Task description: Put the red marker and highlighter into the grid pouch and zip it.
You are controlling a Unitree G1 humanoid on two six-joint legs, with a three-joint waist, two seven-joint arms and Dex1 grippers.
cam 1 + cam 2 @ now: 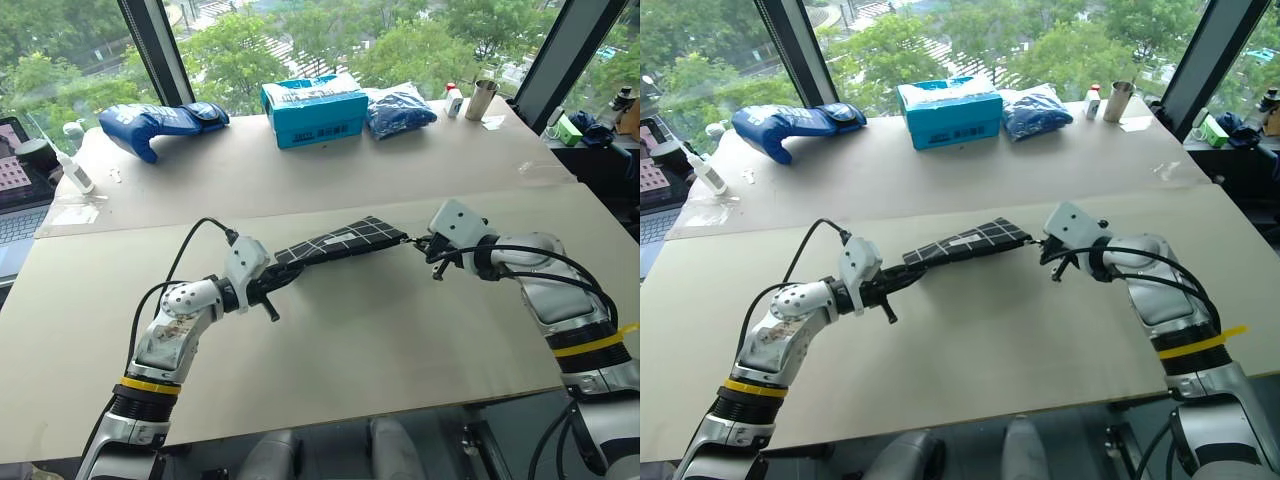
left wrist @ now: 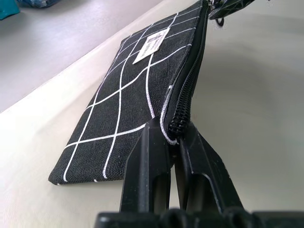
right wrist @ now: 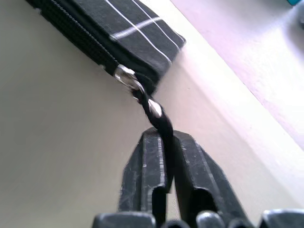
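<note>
Black fabric crossed with white lines: in the head views the grid pouch (image 1: 340, 242) hangs stretched above the table (image 1: 400, 340) between the left gripper (image 1: 283, 279) and the right gripper (image 1: 428, 243). In the left wrist view, the jaws are pinched tight on the pouch's corner at the zipper's end, and the zipper teeth (image 2: 187, 90) look closed along the edge. In the right wrist view, the fingers (image 3: 142, 171) grip the pull strap (image 3: 159, 118), with the metal slider (image 3: 124, 75) at the pouch's far corner (so the zip seems run home). Marker and highlighter are presumably inside. Zipping looks finished; next comes letting go of the strap and setting the pouch down.
</note>
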